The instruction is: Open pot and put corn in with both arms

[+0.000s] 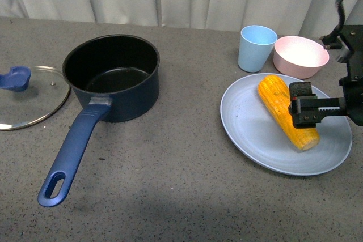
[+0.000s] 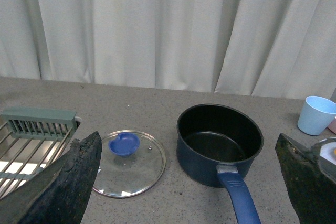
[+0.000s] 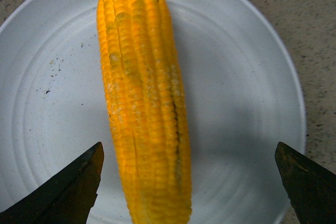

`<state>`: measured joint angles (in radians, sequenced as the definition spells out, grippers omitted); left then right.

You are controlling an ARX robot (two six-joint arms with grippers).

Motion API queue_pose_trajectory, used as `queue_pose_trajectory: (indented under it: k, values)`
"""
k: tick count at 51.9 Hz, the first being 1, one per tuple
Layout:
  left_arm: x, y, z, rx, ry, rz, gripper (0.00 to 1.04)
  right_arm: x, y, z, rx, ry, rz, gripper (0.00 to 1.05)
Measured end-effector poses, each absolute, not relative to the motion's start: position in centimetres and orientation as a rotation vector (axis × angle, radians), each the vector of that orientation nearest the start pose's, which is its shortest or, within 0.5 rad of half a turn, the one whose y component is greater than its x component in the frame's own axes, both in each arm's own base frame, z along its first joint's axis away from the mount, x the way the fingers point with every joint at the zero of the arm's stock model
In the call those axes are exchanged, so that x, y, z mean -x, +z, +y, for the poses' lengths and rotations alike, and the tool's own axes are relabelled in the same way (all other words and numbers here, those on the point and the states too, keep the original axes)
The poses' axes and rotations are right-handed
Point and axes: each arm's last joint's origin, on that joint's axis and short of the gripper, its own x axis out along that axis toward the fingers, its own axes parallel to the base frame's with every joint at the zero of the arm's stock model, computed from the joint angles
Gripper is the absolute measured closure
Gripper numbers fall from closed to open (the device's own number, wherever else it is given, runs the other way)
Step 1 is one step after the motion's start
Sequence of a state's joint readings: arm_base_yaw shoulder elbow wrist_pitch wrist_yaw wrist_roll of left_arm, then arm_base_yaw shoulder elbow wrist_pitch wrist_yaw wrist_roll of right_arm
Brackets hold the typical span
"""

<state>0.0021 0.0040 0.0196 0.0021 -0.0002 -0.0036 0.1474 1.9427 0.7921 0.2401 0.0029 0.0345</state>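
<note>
The navy pot (image 1: 110, 77) stands uncovered at the centre left, its long blue handle (image 1: 74, 151) pointing toward me. Its glass lid (image 1: 31, 103) with a blue knob lies flat on the table to the pot's left. The corn (image 1: 283, 109) lies on a light blue plate (image 1: 249, 128) at the right. My right gripper (image 1: 303, 107) is open, low over the cob's near half; in the right wrist view the corn (image 3: 144, 103) runs between the spread fingers (image 3: 68, 192), untouched. My left gripper (image 2: 188, 145) is open and empty, raised, looking across the table at the pot (image 2: 219, 142) and lid (image 2: 128, 163).
A light blue cup (image 1: 256, 48) and a pink bowl (image 1: 300, 56) stand just behind the plate. A dish rack (image 2: 31, 140) sits at the far left beyond the lid. A pale curtain closes off the back of the grey table.
</note>
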Motion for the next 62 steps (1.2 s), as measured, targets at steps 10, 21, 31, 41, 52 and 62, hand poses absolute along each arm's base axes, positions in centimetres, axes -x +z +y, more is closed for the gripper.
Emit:
queue_pose_trajectory:
  k: [10,21,31,41,52,62]
  values:
    - [-9.7,17.0,0.0,0.004,0.002,-0.018,0.07,-33.4,6.2,5.6,0.032,0.097,1.006,0.12]
    - [-9.7,17.0,0.0,0.004,0.002,-0.018,0.07,-33.2,5.8,6.2,0.018,0.103,1.025,0.46]
    - [-9.7,17.0,0.0,0.004,0.002,-0.018,0.07,-33.2,5.8,6.3,0.003,0.109,1.027,0.72]
    - [-9.7,17.0,0.0,0.004,0.002,-0.018,0.07,-33.2,5.8,6.2,-0.009,0.117,1.023,0.90]
    - [-9.7,17.0,0.0,0.004,0.002,-0.018,0.07,-33.2,6.6,6.1,-0.041,0.145,1.011,0.98]
    - [-9.7,17.0,0.0,0.004,0.002,-0.018,0.07,-33.9,12.1,7.1,-0.206,0.293,0.857,0.99]
